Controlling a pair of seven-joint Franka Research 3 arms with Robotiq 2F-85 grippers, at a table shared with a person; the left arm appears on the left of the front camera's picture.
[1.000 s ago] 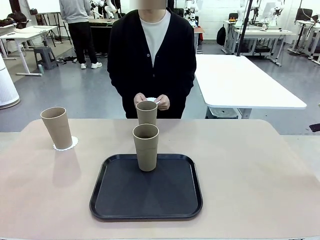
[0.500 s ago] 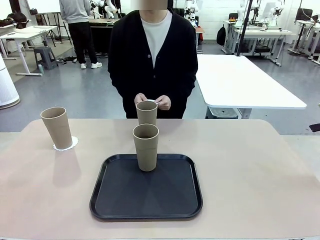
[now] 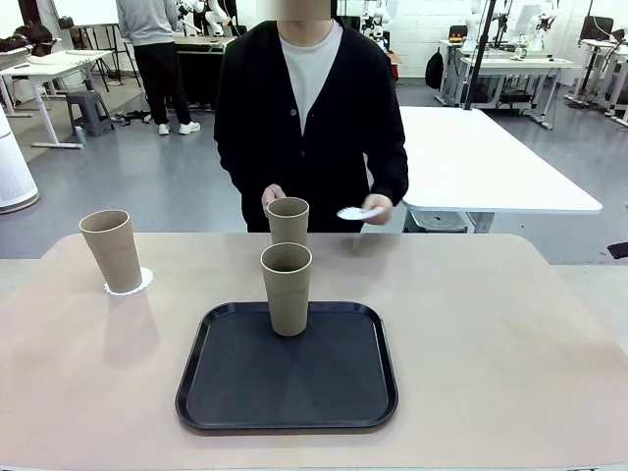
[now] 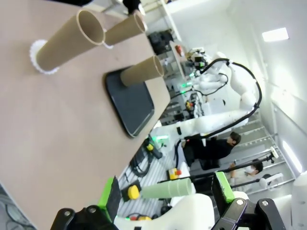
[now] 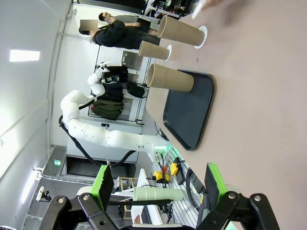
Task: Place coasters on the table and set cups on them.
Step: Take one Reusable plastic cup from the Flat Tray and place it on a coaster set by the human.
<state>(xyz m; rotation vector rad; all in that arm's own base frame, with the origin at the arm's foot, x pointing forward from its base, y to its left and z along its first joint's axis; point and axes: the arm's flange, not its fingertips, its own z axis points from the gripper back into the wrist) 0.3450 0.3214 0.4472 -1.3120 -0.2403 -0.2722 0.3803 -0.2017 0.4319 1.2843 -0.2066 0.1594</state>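
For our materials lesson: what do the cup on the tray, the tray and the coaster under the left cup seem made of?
Cup: matte tan, no glare; perhaps fibre composite or plastic. Tray: black, soft sheen, moulded rim; likely plastic. Coaster: thin, white, scalloped edge; probably paper.

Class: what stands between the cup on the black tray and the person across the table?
In the front view, a second cup stands on the table between the tray cup and the person, beyond the tray.
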